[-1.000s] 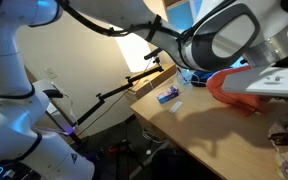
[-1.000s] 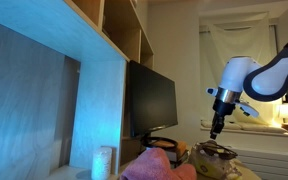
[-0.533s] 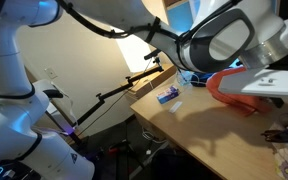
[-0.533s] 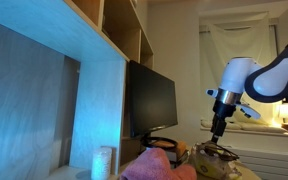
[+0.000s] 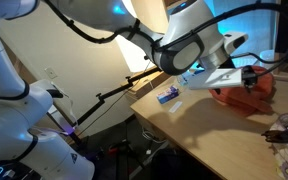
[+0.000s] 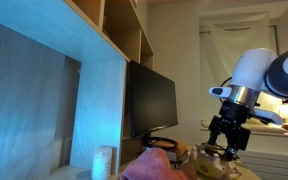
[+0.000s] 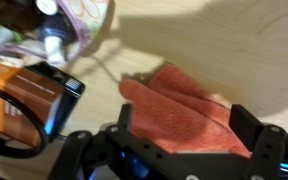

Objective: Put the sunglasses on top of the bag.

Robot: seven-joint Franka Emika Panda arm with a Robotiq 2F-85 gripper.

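The sunglasses (image 5: 287,120) show only as a small dark shape lying on top of the patterned bag (image 5: 284,152) at the far edge of the bench (image 5: 199,125) in an exterior view; their shape is too blurred to make out further. The gripper (image 6: 227,143) hangs a little to one side of the bag, not touching it and well clear of the sunglasses. Its jaws are spread wide and carry nothing. In the wrist view the gripper (image 7: 184,113) points down at the bench (image 7: 214,40) at a slant, and its two dark fingers (image 7: 124,112) frame an orange-red cloth (image 7: 189,120) that lies flat on the wood below them. The bag (image 7: 84,20) sits off in the upper corner of that view, outside the span of the jaws. An orange box (image 7: 9,100) with a black-edged item on it lies beside the cloth. The arm (image 5: 184,45) reaches out over the bench from above, with its thick white forearm (image 6: 259,72) bent down at the wrist so that the gripper hangs at a slant. A small blue object (image 5: 169,96) rests near the bench's front edge, apart from the cloth (image 5: 234,93). A dark monitor (image 6: 154,100) stands behind the bag.
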